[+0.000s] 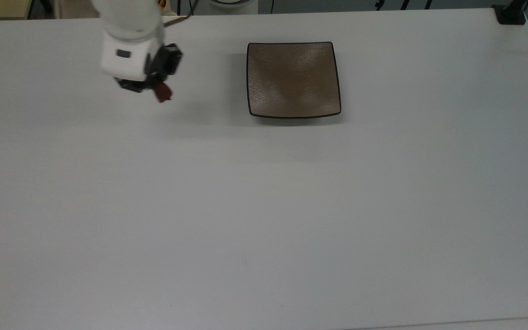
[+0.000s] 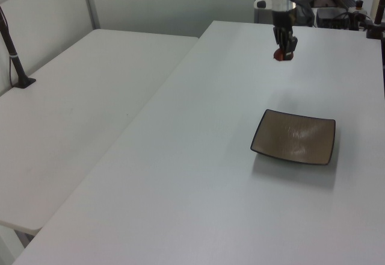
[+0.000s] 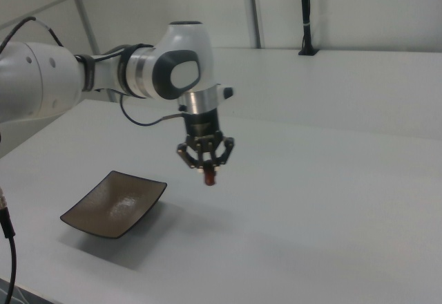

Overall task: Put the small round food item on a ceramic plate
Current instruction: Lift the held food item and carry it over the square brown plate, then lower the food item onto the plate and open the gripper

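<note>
- One thing is in play: the small round food item (image 1: 163, 93) hangs pinched at the tips of the gripper (image 3: 208, 168), lifted clear of the table (image 1: 264, 206).
- You have it well apart from the ceramic plate (image 1: 294, 80), off the plate's left edge in the top view; nothing lies on the plate.
- Your hold looks shallow: most of the lump pokes out below the fingertips (image 2: 283, 50), so a quick sideways move or abrupt stop could shake it loose short of the plate.
- Let go from too high above the plate and the rounded lump may bounce or roll over the upturned edge onto the table.
</note>
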Robot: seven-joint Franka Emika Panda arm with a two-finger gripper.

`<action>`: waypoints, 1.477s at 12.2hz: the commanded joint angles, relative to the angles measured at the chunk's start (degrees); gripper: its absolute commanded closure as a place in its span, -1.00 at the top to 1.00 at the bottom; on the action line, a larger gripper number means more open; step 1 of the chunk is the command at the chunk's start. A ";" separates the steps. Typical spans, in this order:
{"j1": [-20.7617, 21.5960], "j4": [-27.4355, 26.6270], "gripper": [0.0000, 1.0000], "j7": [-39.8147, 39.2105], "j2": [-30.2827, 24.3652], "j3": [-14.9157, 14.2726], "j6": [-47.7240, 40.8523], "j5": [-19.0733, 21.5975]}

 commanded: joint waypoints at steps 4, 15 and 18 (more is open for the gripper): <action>4.26 -7.52 -0.91 28.30 -4.53 8.39 -4.26 6.51; 11.11 -13.68 0.62 43.00 -2.78 11.74 -1.10 10.56; 10.67 -13.06 1.00 42.91 -3.04 11.65 -1.10 10.56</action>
